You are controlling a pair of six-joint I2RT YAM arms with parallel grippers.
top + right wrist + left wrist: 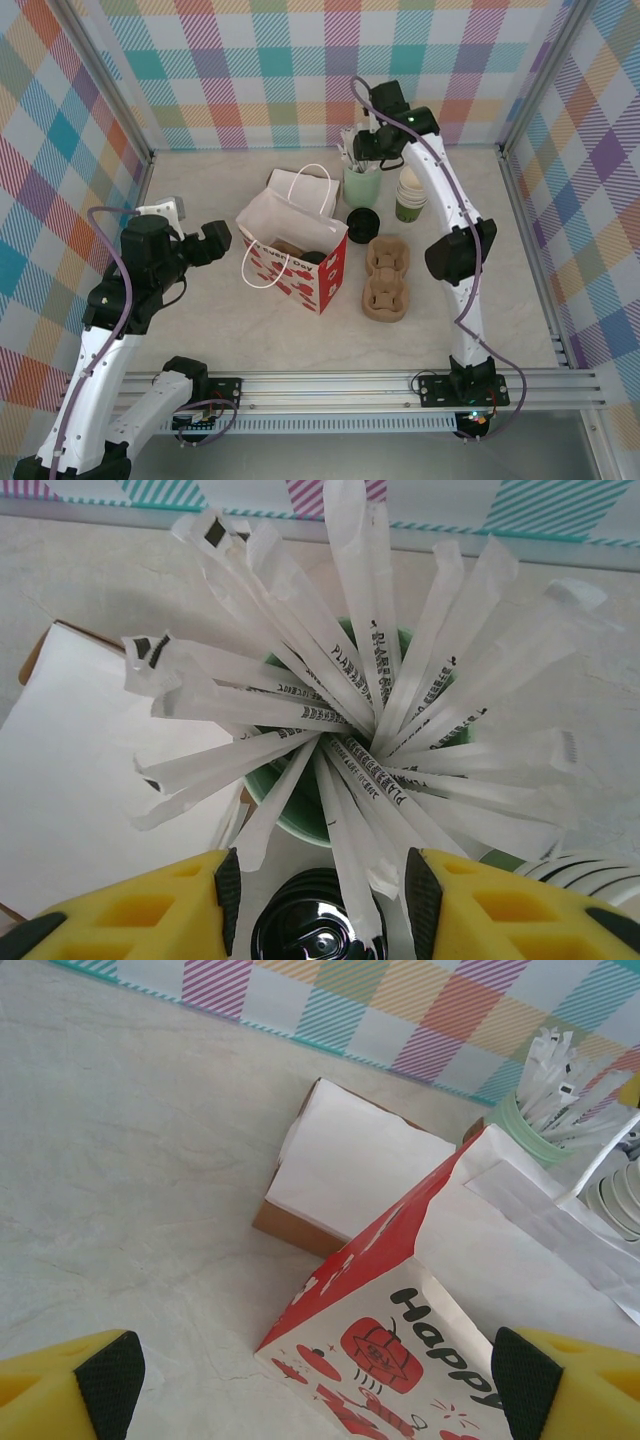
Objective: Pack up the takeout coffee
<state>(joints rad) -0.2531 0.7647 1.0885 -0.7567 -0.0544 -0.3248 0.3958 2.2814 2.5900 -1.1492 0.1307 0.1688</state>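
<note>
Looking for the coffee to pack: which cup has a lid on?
The black-lidded cup inside the red-and-white bag; the mint cup holds wrapped sticks, the stacked green cups are open.

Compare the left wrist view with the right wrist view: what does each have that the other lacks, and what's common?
Left wrist adds the red-and-white printed paper bag, standing nearest the camera. Right wrist adds the round black plastic lid, low in the picture and framed by the open right pincer. Shared: the pale mint cup of white paper-wrapped sticks and the white napkin stack on its brown cardboard base.
</note>
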